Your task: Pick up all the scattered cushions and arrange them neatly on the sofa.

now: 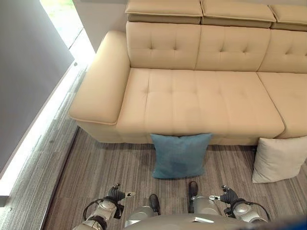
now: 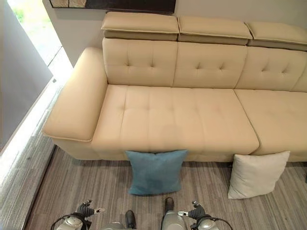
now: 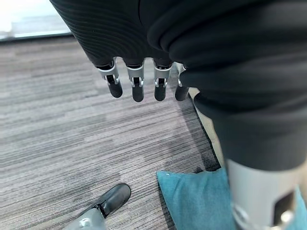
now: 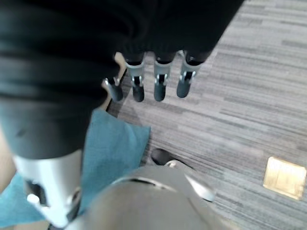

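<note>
Beige leather covers the sofa, whose right end is cut off by the frame edge; its seat holds no cushion. On the grey striped carpet a blue cushion leans against the sofa front; a cream cushion leans there too, further right, partly cropped in the left eye view. Left hand hangs over the carpet, fingers straight and released, holding nothing; right hand likewise hangs relaxed and empty, near the blue cushion's corner.
</note>
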Controlling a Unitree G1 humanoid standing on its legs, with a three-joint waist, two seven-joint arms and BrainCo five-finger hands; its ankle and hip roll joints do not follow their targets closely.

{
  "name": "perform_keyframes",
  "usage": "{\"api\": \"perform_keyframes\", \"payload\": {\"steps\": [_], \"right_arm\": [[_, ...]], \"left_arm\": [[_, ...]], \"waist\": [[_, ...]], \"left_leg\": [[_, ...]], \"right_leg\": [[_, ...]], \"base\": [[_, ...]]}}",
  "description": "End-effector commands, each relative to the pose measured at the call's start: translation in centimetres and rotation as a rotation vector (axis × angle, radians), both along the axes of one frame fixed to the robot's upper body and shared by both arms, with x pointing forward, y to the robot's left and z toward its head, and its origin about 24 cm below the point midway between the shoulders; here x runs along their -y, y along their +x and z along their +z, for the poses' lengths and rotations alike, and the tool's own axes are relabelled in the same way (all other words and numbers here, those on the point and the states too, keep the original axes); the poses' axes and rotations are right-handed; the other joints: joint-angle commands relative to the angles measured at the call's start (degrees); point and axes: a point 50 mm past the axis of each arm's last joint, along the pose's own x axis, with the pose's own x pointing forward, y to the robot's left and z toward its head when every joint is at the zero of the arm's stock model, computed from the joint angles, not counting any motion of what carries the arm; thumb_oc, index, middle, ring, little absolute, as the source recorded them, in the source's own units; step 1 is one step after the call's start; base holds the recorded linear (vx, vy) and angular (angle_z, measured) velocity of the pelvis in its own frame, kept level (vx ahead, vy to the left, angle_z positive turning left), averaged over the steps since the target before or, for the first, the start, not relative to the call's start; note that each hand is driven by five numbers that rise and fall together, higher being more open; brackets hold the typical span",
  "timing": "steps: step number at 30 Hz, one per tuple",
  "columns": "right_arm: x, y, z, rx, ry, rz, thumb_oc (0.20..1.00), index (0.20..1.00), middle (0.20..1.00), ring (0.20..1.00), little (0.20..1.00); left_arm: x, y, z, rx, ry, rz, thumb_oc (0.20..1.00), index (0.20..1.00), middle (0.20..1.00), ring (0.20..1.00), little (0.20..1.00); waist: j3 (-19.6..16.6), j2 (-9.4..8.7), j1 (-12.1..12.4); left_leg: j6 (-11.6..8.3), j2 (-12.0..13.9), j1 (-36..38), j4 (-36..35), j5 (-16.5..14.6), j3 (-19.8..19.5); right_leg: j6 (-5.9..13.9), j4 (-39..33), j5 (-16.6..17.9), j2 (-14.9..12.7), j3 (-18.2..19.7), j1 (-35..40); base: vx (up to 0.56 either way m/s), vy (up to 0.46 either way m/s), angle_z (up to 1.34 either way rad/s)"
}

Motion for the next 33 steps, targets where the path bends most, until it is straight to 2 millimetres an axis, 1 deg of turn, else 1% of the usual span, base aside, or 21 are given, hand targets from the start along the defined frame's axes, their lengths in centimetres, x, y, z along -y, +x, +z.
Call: {"api": "perform_keyframes", "payload": {"steps": [1,4,9,14,15,16,17,18,19,21,22,24,25,26,27,28,29,30,31,32,33], "right_arm": [[1.3,2.1,1.0,0.062,-0.045,0.008,1.000,1.000,1.000,1.000,1.000],[1.4,2.1,1.1,0.076,-0.046,0.002,1.000,1.000,1.000,1.000,1.000],[1.7,2.7,1.4,0.112,-0.055,-0.009,1.000,1.000,1.000,1.000,1.000],[2.3,6.7,3.9,0.314,-0.110,-0.054,1.000,1.000,1.000,1.000,1.000],[2.4,9.1,5.7,0.437,-0.127,-0.067,1.000,1.000,1.000,1.000,1.000],[2.4,9.1,5.7,0.437,-0.127,-0.067,1.000,1.000,1.000,1.000,1.000],[2.7,11.0,7.5,0.548,-0.163,-0.086,1.000,1.000,1.000,1.000,1.000],[2.5,14.4,10.7,0.735,-0.180,-0.138,1.000,1.000,1.000,1.000,1.000],[2.4,15.5,12.0,0.797,-0.187,-0.154,1.000,1.000,1.000,1.000,1.000],[2.3,16.2,12.8,0.840,-0.195,-0.164,1.000,1.000,1.000,1.000,1.000],[2.1,17.8,14.8,0.931,-0.196,-0.181,1.000,1.000,1.000,1.000,1.000],[1.9,18.5,15.7,0.972,-0.202,-0.191,1.000,1.000,1.000,1.000,1.000],[1.9,20.0,17.7,1.059,-0.200,-0.225,1.000,1.000,1.000,1.000,1.000],[1.9,20.0,17.8,1.060,-0.200,-0.225,1.000,1.000,1.000,1.000,1.000],[1.8,20.8,19.0,1.105,-0.202,-0.233,1.000,1.000,1.000,1.000,1.000],[1.6,22.7,22.4,1.221,-0.203,-0.254,1.000,1.000,1.000,1.000,1.000],[1.6,22.8,22.4,1.222,-0.203,-0.254,1.000,1.000,1.000,1.000,1.000],[1.7,24.3,25.6,1.306,-0.221,-0.248,1.000,1.000,1.000,1.000,1.000],[1.7,24.3,25.7,1.308,-0.221,-0.248,1.000,1.000,1.000,1.000,1.000],[1.7,24.8,26.7,1.330,-0.223,-0.245,1.000,1.000,1.000,1.000,1.000],[1.8,25.6,29.0,1.381,-0.229,-0.242,1.000,1.000,1.000,1.000,1.000]], "left_arm": [[0.3,1.6,0.4,0.039,-0.012,-0.027,1.000,1.000,1.000,1.000,1.000],[0.4,2.1,0.5,0.064,-0.020,-0.002,1.000,1.000,1.000,1.000,1.000],[0.8,3.5,1.1,0.134,-0.046,0.037,1.000,1.000,1.000,1.000,1.000],[1.5,8.4,3.7,0.387,-0.091,0.158,1.000,1.000,1.000,1.000,1.000],[1.9,10.6,5.3,0.507,-0.111,0.196,1.000,1.000,1.000,1.000,1.000],[1.9,10.6,5.3,0.507,-0.111,0.196,1.000,1.000,1.000,1.000,1.000],[2.1,12.4,6.8,0.609,-0.113,0.215,1.000,1.000,1.000,1.000,1.000],[2.7,15.1,9.4,0.755,-0.107,0.215,1.000,1.000,1.000,1.000,1.000],[2.9,16.0,10.2,0.793,-0.111,0.221,1.000,1.000,1.000,1.000,1.000],[3.0,16.6,10.8,0.817,-0.117,0.225,1.000,1.000,1.000,1.000,1.000],[3.3,18.0,12.1,0.873,-0.139,0.227,1.000,1.000,1.000,1.000,1.000],[3.4,18.8,13.1,0.911,-0.143,0.218,1.000,1.000,1.000,1.000,1.000],[3.6,20.1,14.4,0.955,-0.153,0.203,1.000,1.000,1.000,1.000,1.000],[3.6,20.1,14.5,0.956,-0.153,0.203,1.000,1.000,1.000,1.000,1.000],[3.7,20.9,15.4,0.988,-0.155,0.192,1.000,1.000,1.000,1.000,1.000],[4.0,23.0,18.5,1.085,-0.160,0.159,1.000,1.000,1.000,1.000,1.000],[4.0,23.1,18.6,1.087,-0.160,0.159,1.000,1.000,1.000,1.000,1.000],[4.3,25.0,21.8,1.177,-0.157,0.113,1.000,1.000,1.000,1.000,1.000],[4.3,25.1,21.9,1.179,-0.157,0.113,1.000,1.000,1.000,1.000,1.000],[4.4,25.6,23.1,1.210,-0.153,0.100,1.000,1.000,1.000,1.000,1.000],[4.2,26.7,25.5,1.272,-0.146,0.086,1.000,1.000,1.000,1.000,1.000]], "waist": [[0.39,1.11,-0.07],[0.41,1.03,-0.20],[0.97,1.06,-0.44],[5.38,1.21,-1.12],[7.73,1.17,-1.28],[7.71,1.17,-1.28],[9.37,1.26,-1.30],[10.57,1.84,-1.43],[11.22,2.07,-1.59],[10.97,2.44,-1.60],[11.80,2.79,-1.84],[11.50,3.07,-1.95],[11.69,3.27,-2.05],[11.52,3.28,-2.06],[11.70,3.50,-2.15],[12.37,3.68,-2.25],[12.30,3.69,-2.27],[12.73,3.68,-2.46],[12.59,3.71,-2.51],[12.74,3.75,-2.59],[13.12,3.69,-3.06]], "left_leg": [[-2.52,0.17,-2.83,3.07,-2.32,-2.62],[-3.41,1.04,-3.15,3.85,-2.43,-3.29],[-4.11,1.54,-3.63,3.60,-2.01,-3.88],[-4.71,2.34,-11.36,5.13,-0.51,-4.81],[-4.89,2.72,-16.74,7.43,0.13,-5.14],[-4.89,2.72,-16.76,7.43,0.13,-5.14],[-5.09,3.05,-22.04,9.94,0.41,-5.29],[-5.23,3.13,-30.05,13.15,0.90,-5.30],[-5.24,3.06,-32.77,14.10,1.18,-5.37],[-5.71,3.25,-34.70,15.21,-0.26,-5.69],[-5.69,3.46,-39.16,16.68,0.43,-5.68],[-5.77,3.59,-42.28,18.18,0.04,-5.80],[-5.76,3.82,-45.92,18.89,0.12,-6.06],[-5.75,3.82,-46.29,19.05,0.08,-6.07],[-5.78,3.87,-48.38,19.47,0.21,-5.97],[-5.83,3.89,-53.52,20.18,0.40,-6.05],[-5.82,3.87,-53.75,20.25,0.40,-6.05],[-5.76,3.77,-58.50,20.72,0.46,-6.41],[-5.75,3.73,-58.86,20.83,0.47,-6.44],[-5.79,3.70,-60.07,20.74,0.50,-6.37],[-5.89,3.85,-63.31,21.18,0.57,-6.44]], "right_leg": [[1.01,2.60,-5.70,2.06,-0.50,4.47],[-0.21,0.82,-6.60,3.05,-1.40,5.89],[-0.84,-0.40,-7.08,3.84,-1.87,6.21],[-1.77,1.39,-7.06,4.30,-2.11,-1.28],[-2.17,3.24,-6.54,4.01,-2.06,-6.41],[-2.17,3.24,-6.54,4.01,-2.06,-6.43],[-2.48,5.29,-6.31,3.54,-2.24,-11.13],[-2.93,8.49,-6.17,2.87,-2.76,-18.96],[-2.99,9.87,-6.03,2.59,-2.86,-21.97],[-2.71,11.67,-7.62,2.52,-2.58,-24.30],[-2.82,13.00,-7.19,1.98,-2.36,-28.69],[-2.80,14.73,-7.63,1.74,-2.29,-31.94],[-2.82,15.74,-7.53,1.46,-1.68,-35.46],[-2.83,15.88,-7.57,1.44,-1.66,-35.81],[-2.65,16.93,-7.48,1.16,-1.70,-38.25],[-2.48,17.89,-7.21,0.67,-1.16,-43.16],[-2.48,18.00,-7.23,0.64,-1.14,-43.42],[-2.18,18.55,-6.97,0.03,-0.82,-47.98],[-2.18,18.70,-7.00,-0.03,-0.84,-48.34],[-2.09,18.83,-6.88,-0.06,-0.56,-49.74],[-1.99,19.29,-6.81,-0.45,-0.16,-52.82]], "base": [[0.10,-0.152,0.24],[0.10,-0.199,0.10],[0.03,-0.091,0.13],[-0.21,-0.070,0.11],[-0.29,-0.048,0.16],[-0.33,-0.045,0.15],[-0.37,-0.004,0.07],[-0.44,-0.001,0.04],[-0.30,0.015,0.04],[-0.05,0.015,0.05],[-0.10,0.026,0.03],[-0.11,0.020,0.09],[-0.06,0.016,0.04],[-0.08,0.027,0.02],[-0.08,0.020,0.05],[-0.08,0.020,0.07],[-0.09,-0.002,0.08],[-0.03,-0.009,0.09],[-0.03,-0.018,0.11],[-0.02,-0.011,0.09],[-0.04,-0.021,0.03]]}}
